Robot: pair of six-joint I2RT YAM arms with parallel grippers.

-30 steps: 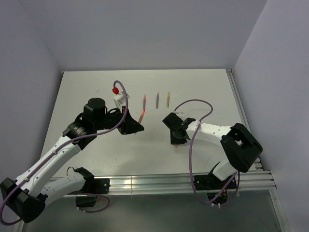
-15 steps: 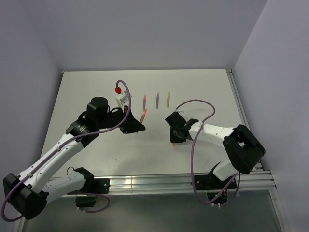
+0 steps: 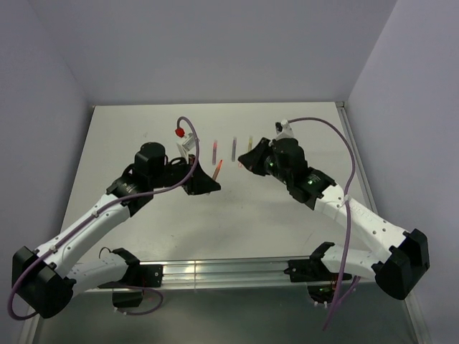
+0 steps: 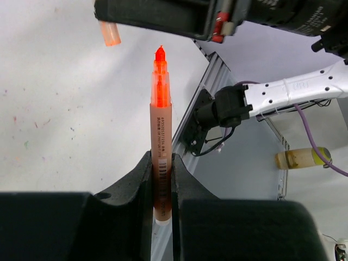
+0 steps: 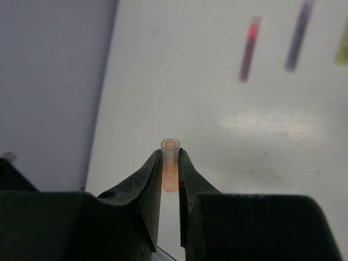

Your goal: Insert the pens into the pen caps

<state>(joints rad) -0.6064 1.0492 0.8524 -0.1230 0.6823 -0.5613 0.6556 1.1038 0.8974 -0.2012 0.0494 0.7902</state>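
My left gripper is shut on the orange-red pen and holds it above the table, bare tip pointing away. My right gripper is shut on the orange cap, open end outward. In the left wrist view the cap hangs to the left of the pen tip, a short gap away. The pink-red pen, dark purple pen and yellow pen lie side by side on the table behind. No other loose caps show.
The white table is walled at the back and on both sides. An aluminium rail runs along the near edge. Purple cables loop over both arms. A yellowish bottle lies beyond the table edge.
My right arm has lifted from the table at front centre and swung back and left with the orange cap, ending close to the pen tip. My left gripper shifted slightly right.
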